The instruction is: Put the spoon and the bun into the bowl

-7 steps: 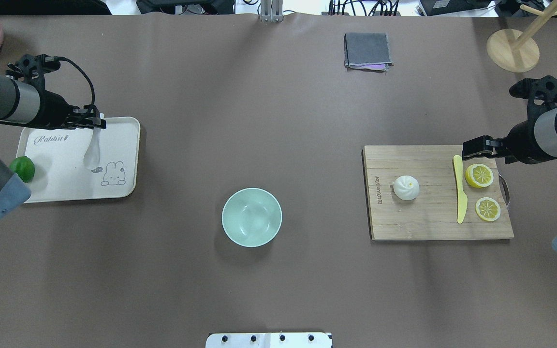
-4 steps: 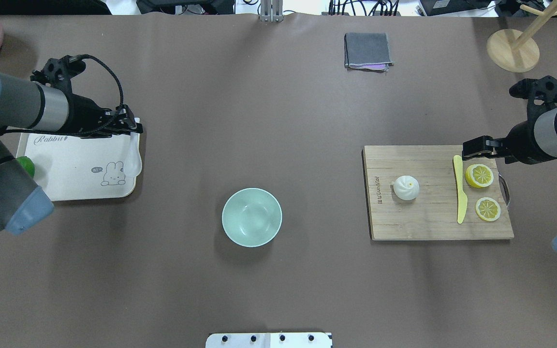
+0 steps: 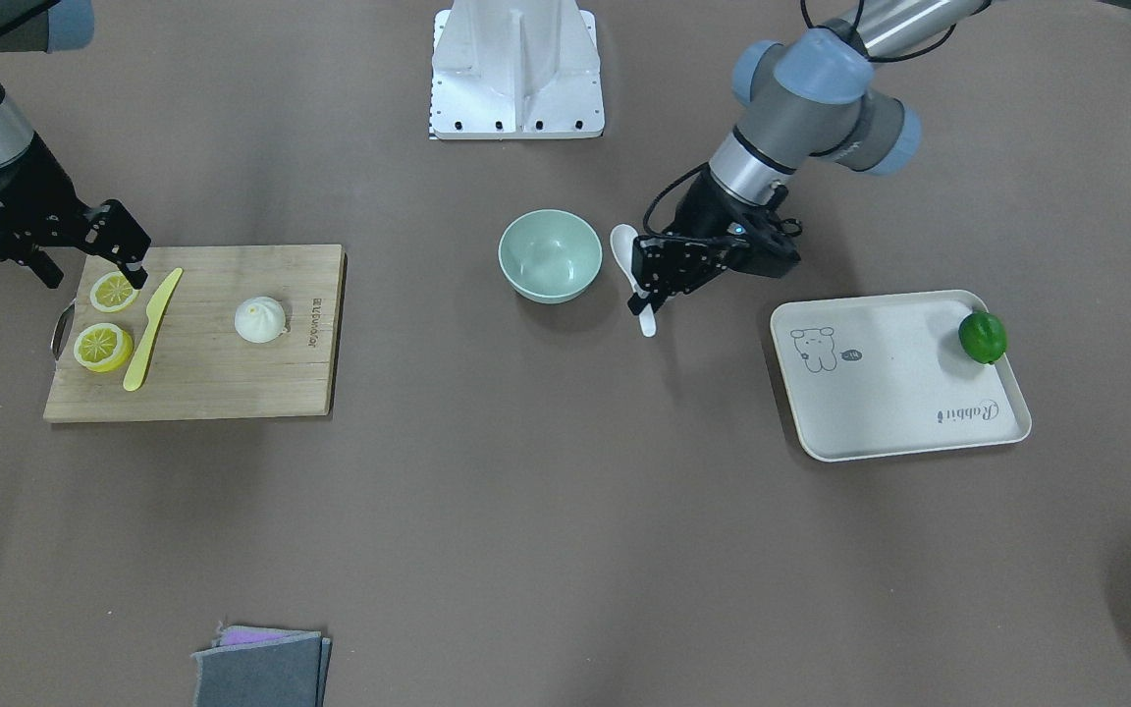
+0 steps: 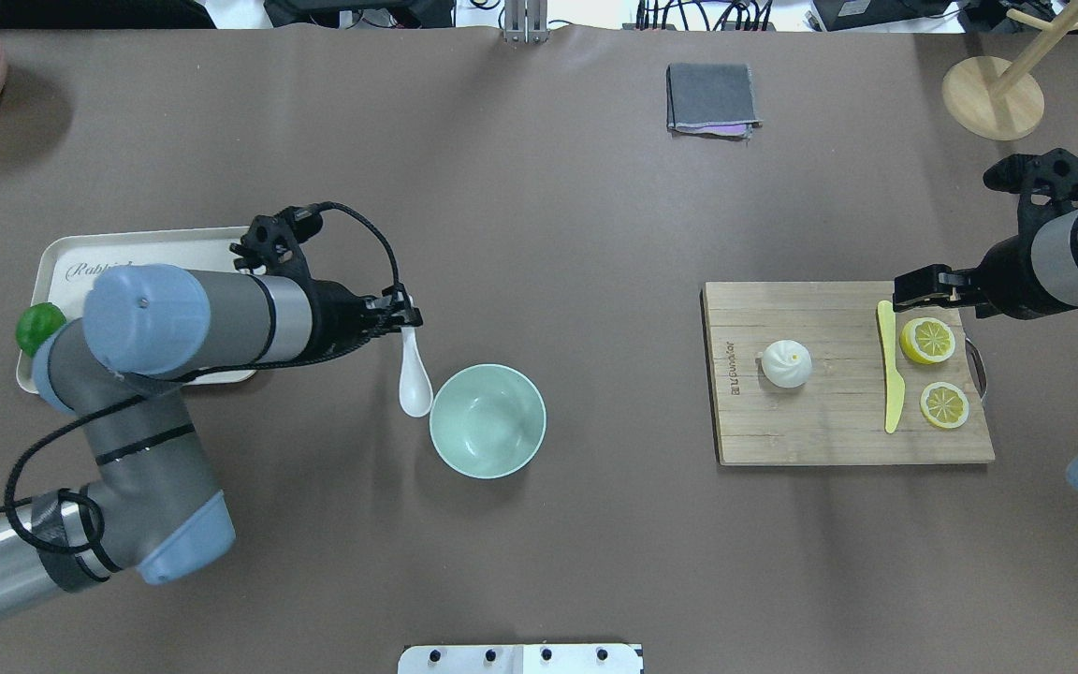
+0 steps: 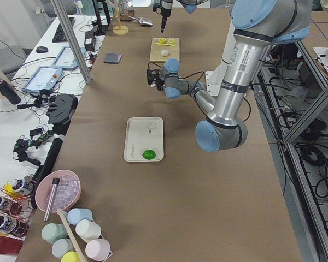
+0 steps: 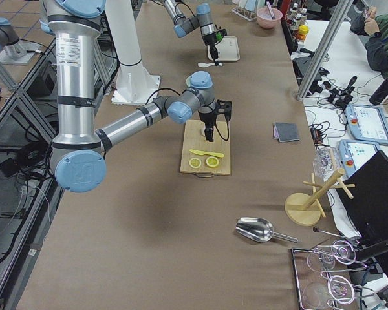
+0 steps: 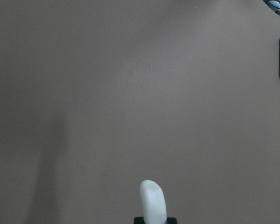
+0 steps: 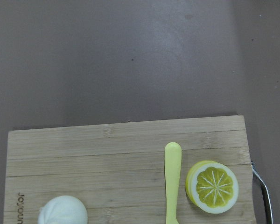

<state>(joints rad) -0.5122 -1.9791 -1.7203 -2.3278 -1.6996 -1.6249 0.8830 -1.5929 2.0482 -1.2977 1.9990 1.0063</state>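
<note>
The spoon (image 4: pixel 415 388) is showing as a small, glossy white piece with a thick short handle and a deep oval scoop. The left hand (image 4: pixel 407 321) is pinching it partway along the handle, fingers closed tight against it. The scoop is pointing toward the robot's edge of the bench (image 4: pixel 539 187) and sitting just beside the left rim of the bowl (image 4: pixel 464 449), outside it.

The bowl is standing near the middle of the bench, round, pale mint green, with smooth plain walls and nothing in it.

The bun (image 4: pixel 787 363) is resting on a rectangular, grained wooden cutting board (image 4: pixel 810 431) toward the right end of the bench. It is white, matte and round, its pleats twisting to a point on top. A flat yellow plastic knife (image 4: pixel 892 384) and two lemon slices (image 4: pixel 927 340) are lying beside it.

The right hand (image 4: pixel 906 288) is hovering over the board's far right corner, holding nothing; its fingers are wide open.

A cream tray (image 3: pixel 899 403) with rounded corners is lying toward the left end, carrying a green lime (image 3: pixel 982 337).
</note>
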